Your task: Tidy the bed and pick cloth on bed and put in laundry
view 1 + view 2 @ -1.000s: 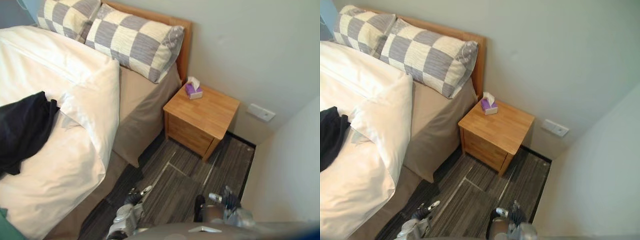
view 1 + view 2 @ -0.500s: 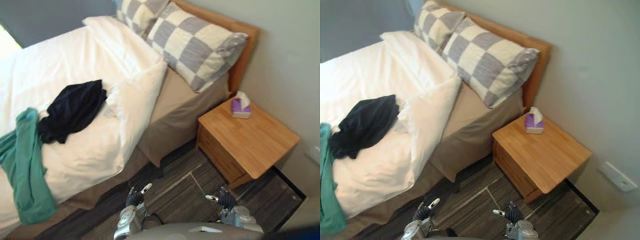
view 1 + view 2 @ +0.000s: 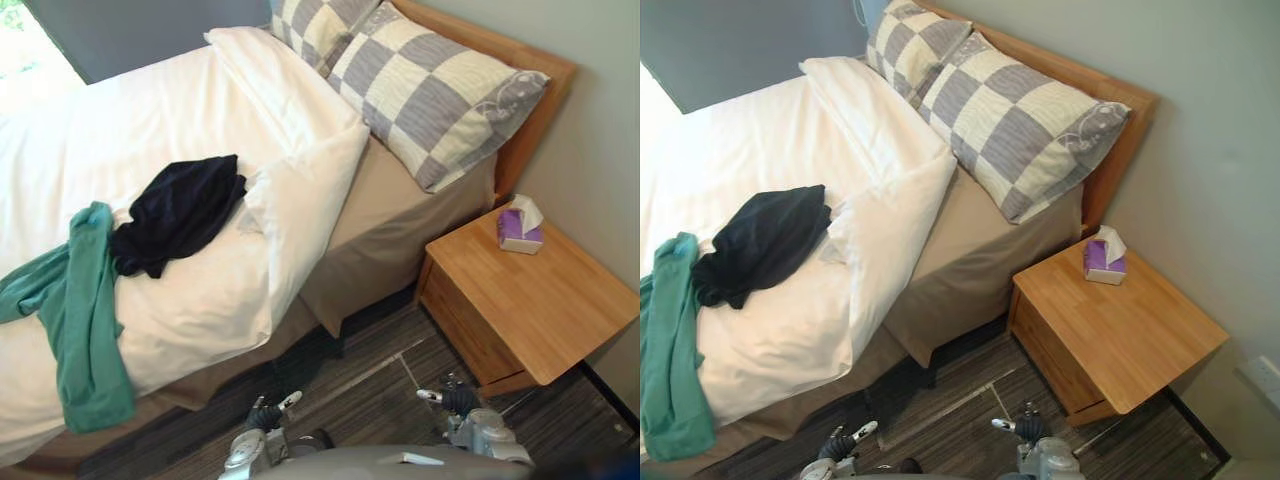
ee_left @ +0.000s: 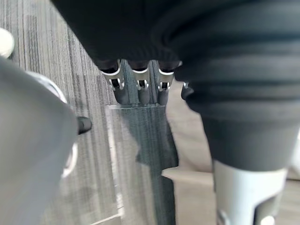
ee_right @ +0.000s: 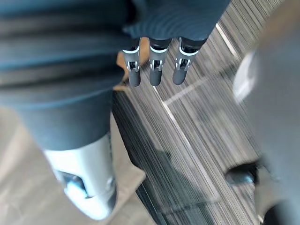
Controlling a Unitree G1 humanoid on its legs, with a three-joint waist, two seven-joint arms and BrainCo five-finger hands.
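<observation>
Left eye view | camera shifted | left robot hand, right robot hand released

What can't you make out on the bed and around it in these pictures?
Green cloth: one end is cut off by the left edge of both eye views.
Black cloth: it is bunched up, and its own folds hide what garment it is.
Far pillow: its top is cut off by the upper edge of both eye views.
Bed: its foot end lies beyond the left edge.
</observation>
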